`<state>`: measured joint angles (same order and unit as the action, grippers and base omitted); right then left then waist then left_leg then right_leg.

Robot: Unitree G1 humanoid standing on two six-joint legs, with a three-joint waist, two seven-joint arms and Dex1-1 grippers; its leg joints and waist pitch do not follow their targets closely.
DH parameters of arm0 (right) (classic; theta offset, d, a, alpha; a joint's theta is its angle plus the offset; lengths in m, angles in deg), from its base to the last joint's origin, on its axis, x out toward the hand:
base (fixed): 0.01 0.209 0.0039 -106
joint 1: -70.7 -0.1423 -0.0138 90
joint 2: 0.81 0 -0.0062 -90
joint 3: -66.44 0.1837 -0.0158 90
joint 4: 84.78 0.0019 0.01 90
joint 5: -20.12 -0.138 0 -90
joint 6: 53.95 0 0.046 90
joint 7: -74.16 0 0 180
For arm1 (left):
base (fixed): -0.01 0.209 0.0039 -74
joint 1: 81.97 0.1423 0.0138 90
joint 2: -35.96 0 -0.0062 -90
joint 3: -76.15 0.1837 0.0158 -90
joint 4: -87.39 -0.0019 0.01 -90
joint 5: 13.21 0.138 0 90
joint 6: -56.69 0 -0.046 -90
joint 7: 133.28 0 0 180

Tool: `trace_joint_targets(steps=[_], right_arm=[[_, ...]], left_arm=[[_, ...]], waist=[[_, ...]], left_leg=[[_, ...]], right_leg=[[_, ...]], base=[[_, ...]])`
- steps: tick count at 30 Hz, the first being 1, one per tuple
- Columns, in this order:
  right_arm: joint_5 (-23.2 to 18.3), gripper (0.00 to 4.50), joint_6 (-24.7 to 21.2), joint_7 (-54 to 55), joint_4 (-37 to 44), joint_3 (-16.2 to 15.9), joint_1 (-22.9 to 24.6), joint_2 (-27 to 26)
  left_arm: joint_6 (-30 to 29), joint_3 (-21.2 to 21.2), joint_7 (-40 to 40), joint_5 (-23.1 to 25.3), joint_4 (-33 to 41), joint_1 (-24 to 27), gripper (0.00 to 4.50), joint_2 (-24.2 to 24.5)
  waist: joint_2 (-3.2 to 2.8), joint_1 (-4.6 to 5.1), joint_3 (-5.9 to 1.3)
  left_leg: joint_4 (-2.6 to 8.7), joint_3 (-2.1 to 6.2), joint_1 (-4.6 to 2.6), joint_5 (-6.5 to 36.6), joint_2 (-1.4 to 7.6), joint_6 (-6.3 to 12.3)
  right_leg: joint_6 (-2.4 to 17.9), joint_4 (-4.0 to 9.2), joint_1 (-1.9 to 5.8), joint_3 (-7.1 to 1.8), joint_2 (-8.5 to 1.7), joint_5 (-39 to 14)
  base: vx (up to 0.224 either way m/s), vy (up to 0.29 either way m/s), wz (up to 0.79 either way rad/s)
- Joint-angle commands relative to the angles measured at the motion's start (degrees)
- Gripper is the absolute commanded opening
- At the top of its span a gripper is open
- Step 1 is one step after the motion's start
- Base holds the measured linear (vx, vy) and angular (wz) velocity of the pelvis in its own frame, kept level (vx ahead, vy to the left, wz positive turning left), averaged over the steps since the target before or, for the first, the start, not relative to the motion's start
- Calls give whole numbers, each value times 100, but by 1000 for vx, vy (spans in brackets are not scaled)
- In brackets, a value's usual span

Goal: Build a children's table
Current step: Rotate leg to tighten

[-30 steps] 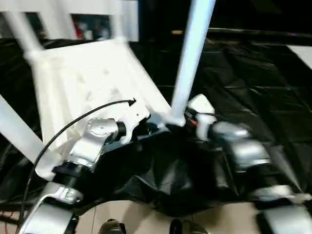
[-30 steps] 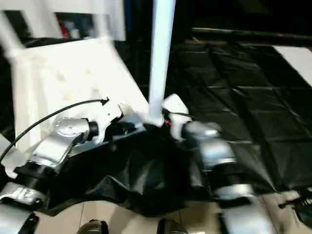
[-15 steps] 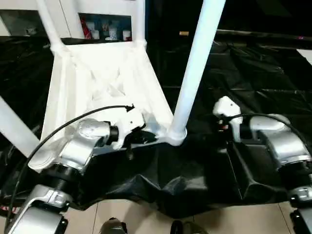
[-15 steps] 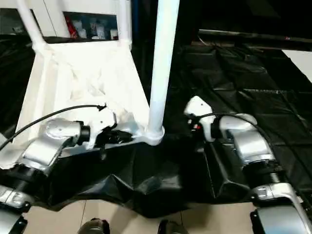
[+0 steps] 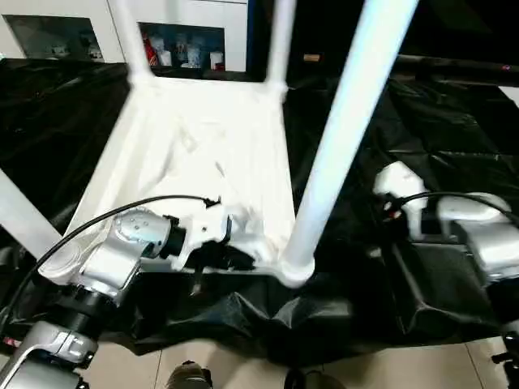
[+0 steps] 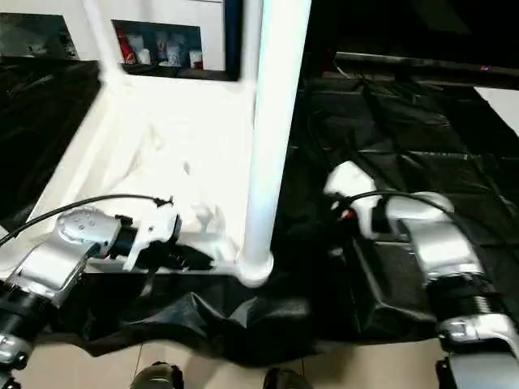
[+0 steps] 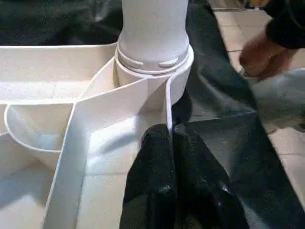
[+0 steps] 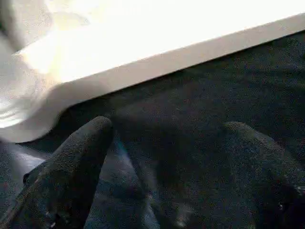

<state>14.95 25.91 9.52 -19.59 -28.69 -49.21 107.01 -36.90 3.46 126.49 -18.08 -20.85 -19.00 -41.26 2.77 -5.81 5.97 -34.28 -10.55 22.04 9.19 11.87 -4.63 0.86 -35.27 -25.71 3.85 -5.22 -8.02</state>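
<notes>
The children's table lies upside down on black sheeting, its ribbed white top (image 5: 203,138) facing up. A near leg (image 5: 340,138) stands in the corner socket (image 7: 152,62). Two far legs (image 5: 130,36) rise at the back, and another leg (image 5: 20,219) shows at the left. My left gripper (image 7: 169,136) is shut on the top's thin rim wall, right beside that socket. Off to the right of the near leg, my right gripper (image 8: 167,129) is open over the sheeting. Nothing is between its fingers (image 8: 90,138).
Crumpled black sheeting (image 5: 422,121) covers the work table around the children's table and bunches up at the near edge (image 6: 243,316). A white cabinet with glass doors (image 5: 178,44) stands behind. A person's feet show beyond the corner socket. Tiled floor (image 5: 243,369) lies nearest me.
My right gripper has drawn back to the right, away from the base of the near leg. The left gripper has kept its hold on the rim. The whole view has shifted.
</notes>
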Motion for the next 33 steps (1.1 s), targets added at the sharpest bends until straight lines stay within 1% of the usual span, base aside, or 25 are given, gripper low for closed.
trace_joint_targets(steps=[1,5,7,9,11,12,13,14,15,17,18,19,20,21,22,23,24,26,27,28,29,30,31,32,33], right_arm=[[7,402,72,271,15,167,59,5],[-1,402,-11,826,-22,308,115,-180],[-48,406,-115,1212,48,433,172,-381],[-198,406,-435,1743,226,668,231,-718],[-340,422,-717,2233,332,877,268,-1041],[-340,432,-717,2233,332,877,268,-1041],[-356,432,-716,2447,400,930,318,-1156],[-380,442,-722,2601,475,968,380,-1257],[-383,446,-723,2617,483,971,386,-1268],[-378,450,-615,3189,826,1075,644,-1650],[-378,450,-615,3189,826,1075,644,-1650],[-309,450,-458,3612,1063,1125,824,-1959],[-79,450,-218,4086,1209,1073,1004,-2215],[40,450,-110,4286,1248,1036,1076,-2298],[252,450,248,4780,1254,1084,1212,-2458],[315,450,441,5038,1250,1142,1278,-2530],[427,450,414,5324,1277,1175,1356,-2577],[720,450,158,5521,1397,998,1547,-2508],[824,450,16,5495,1474,877,1655,-2454],[795,450,-1,5416,1508,839,1777,-2466],[787,450,14,5420,1537,835,1867,-2507],[758,450,56,5391,1567,828,1928,-2560],[741,450,72,5329,1589,785,1960,-2588],[836,450,176,5361,1576,703,1970,-2577],[892,450,256,5383,1551,656,1966,-2561]], left_arm=[[146,124,345,-200,162,76,0,-6],[460,-8,234,-249,50,89,0,-50],[597,-146,57,-279,-38,95,44,-100],[633,-385,-118,-420,-16,133,61,-130],[321,-768,-385,-701,131,203,85,-167],[321,-768,-385,-701,131,203,94,-167],[195,-1031,-732,-809,215,213,94,-244],[-6,-1272,-1010,-962,298,228,107,-322],[-27,-1297,-1039,-977,307,230,118,-330],[-215,-1901,-2102,-1104,470,363,136,-589],[-215,-1901,-2102,-1104,470,363,136,-589],[-67,-2233,-2833,-1110,524,519,149,-819],[102,-2647,-3716,-1184,594,716,159,-1185],[131,-2811,-4036,-1262,659,814,159,-1356],[195,-3071,-4790,-1098,873,1059,168,-1675],[213,-3155,-5144,-918,1011,1189,188,-1800],[110,-3209,-5445,-747,1246,1381,188,-1938],[-244,-3262,-5616,-722,1632,1713,201,-2082],[-282,-3288,-5614,-796,1789,1864,206,-2157],[-314,-3234,-5641,-683,1970,2076,206,-2203],[-331,-3159,-5738,-529,2124,2265,206,-2240],[-259,-3077,-5884,-371,2224,2416,206,-2271],[-178,-3017,-5970,-288,2295,2547,206,-2306],[-143,-2935,-6106,-207,2355,2645,206,-2324],[-67,-2846,-6195,-82,2380,2714,206,-2312]], waist=[[22,12,-569],[32,26,-602],[46,31,-600],[40,29,-610],[-11,37,-614],[9,58,-616],[-18,70,-611],[2,86,-607],[-15,86,-601],[-60,82,-610],[-32,91,-613],[-37,95,-625],[-59,110,-624],[-59,110,-624],[-38,129,-640],[-41,140,-639],[-60,164,-639],[-74,181,-629],[-131,186,-612],[-162,210,-579],[-169,233,-564],[-174,246,-578],[-152,267,-578],[-165,292,-586],[-148,293,-596]], left_leg=[[361,-12,-80,1214,94,233],[345,-15,-89,1235,87,191],[340,-17,-89,1250,83,178],[340,-15,-75,1185,77,152],[354,-1,-85,1294,87,71],[361,6,-99,1429,86,3],[361,11,-106,1514,83,-18],[361,11,-104,1598,79,-57],[357,7,-111,1653,77,-74],[352,22,-107,1670,61,-99],[354,20,-90,1647,63,-87],[363,27,-79,1645,64,-78],[369,41,-63,1722,61,-95],[369,41,-63,1722,61,-95],[355,37,-45,1730,69,-129],[352,34,-56,1774,54,-111],[365,38,-70,1840,60,-72],[372,46,-102,1990,42,-45],[380,52,-110,2060,40,-44],[397,72,-167,2444,59,-38],[395,86,-186,2639,27,-15],[409,113,-174,2669,46,-18],[426,123,-129,2614,51,1],[451,132,-77,2513,46,22],[447,136,-74,2497,44,28]], right_leg=[[1066,396,422,-225,-225,-1726],[1043,394,419,-225,-225,-1773],[1007,401,411,-227,-226,-1833],[987,381,421,-232,-233,-1808],[1029,375,399,-220,-226,-1802],[1025,378,392,-205,-213,-1855],[1011,390,392,-207,-212,-1908],[967,405,396,-206,-212,-1990],[934,419,385,-210,-211,-2055],[897,416,391,-197,-204,-2069],[858,424,391,-196,-198,-2003],[793,432,398,-191,-196,-2026],[726,448,393,-181,-190,-2147],[726,448,393,-181,-190,-2147],[672,470,385,-174,-207,-2215],[613,494,372,-165,-187,-2322],[482,517,352,-160,-159,-2467],[255,550,328,-136,-121,-2711],[227,573,312,-135,-107,-2754],[152,678,277,-114,-103,-2959],[103,725,259,-94,-90,-3143],[94,716,288,-94,-102,-3103],[71,721,327,-95,-111,-3054],[60,710,367,-96,-107,-2944],[49,707,363,-95,-104,-2941]], base=[[0,0,0],[0,0,0],[0,0,0],[0,0,0],[0,0,0],[0,0,0],[0,0,0],[0,0,0],[0,0,0],[0,0,0],[0,0,0],[0,0,0],[0,0,0],[0,0,0],[0,0,0],[0,0,0],[0,0,0],[0,0,0],[0,0,0],[0,0,0],[0,0,0],[0,0,0],[0,0,0],[0,0,0],[0,0,0]])
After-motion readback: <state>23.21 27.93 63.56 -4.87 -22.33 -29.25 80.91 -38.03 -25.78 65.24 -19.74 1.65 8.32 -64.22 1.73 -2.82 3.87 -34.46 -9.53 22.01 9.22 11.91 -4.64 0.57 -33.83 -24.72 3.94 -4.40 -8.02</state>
